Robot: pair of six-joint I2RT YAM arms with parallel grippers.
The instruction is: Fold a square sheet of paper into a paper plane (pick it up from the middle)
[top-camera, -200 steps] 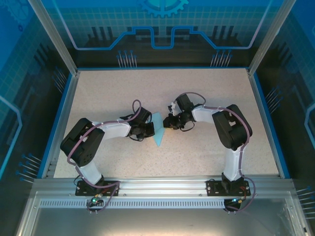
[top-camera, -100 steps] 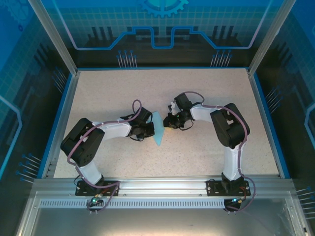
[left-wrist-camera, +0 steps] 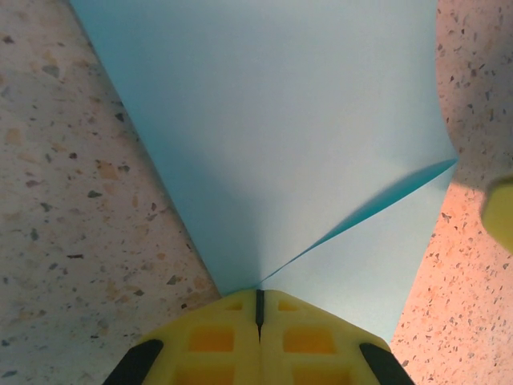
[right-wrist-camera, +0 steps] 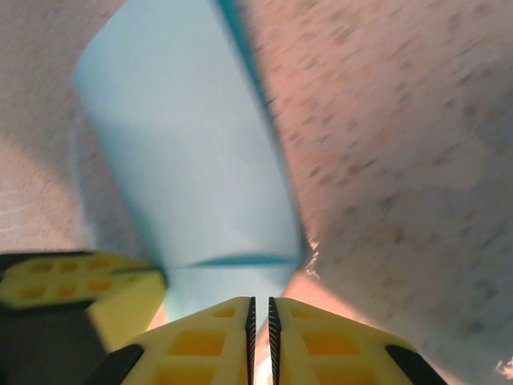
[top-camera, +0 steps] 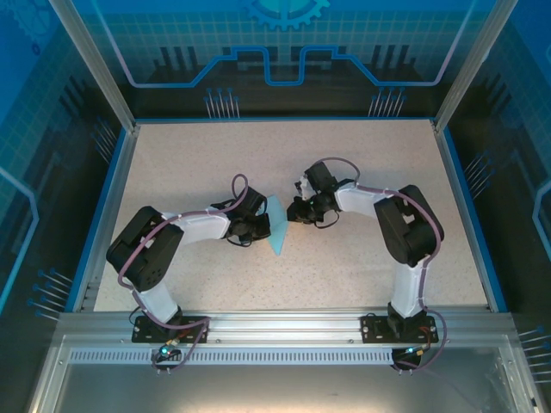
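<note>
Overhead, one paper [top-camera: 275, 225] stands folded mid-table [top-camera: 362, 155], between my two claws. The left wrist view adds what that one hides: my left claw [left-wrist-camera: 259, 298] is clamped on the paper where its crease runs in. The right wrist view shows my right claw [right-wrist-camera: 260, 309] fingers drawn together at the paper's edge; whether they catch it, I cannot tell.

Left wrist: blue paper [left-wrist-camera: 272, 136] runs off the top edge; its near end vanishes between the left pincer [left-wrist-camera: 259, 298] fingers. Yellow blob [left-wrist-camera: 501, 212] cut by the right edge, unidentifiable. Right wrist: blurred, paper outline and counter [right-wrist-camera: 385, 120] speckle smeared; right pincer [right-wrist-camera: 260, 309] contact with paper unclear. Top view: folds too small to read.
</note>
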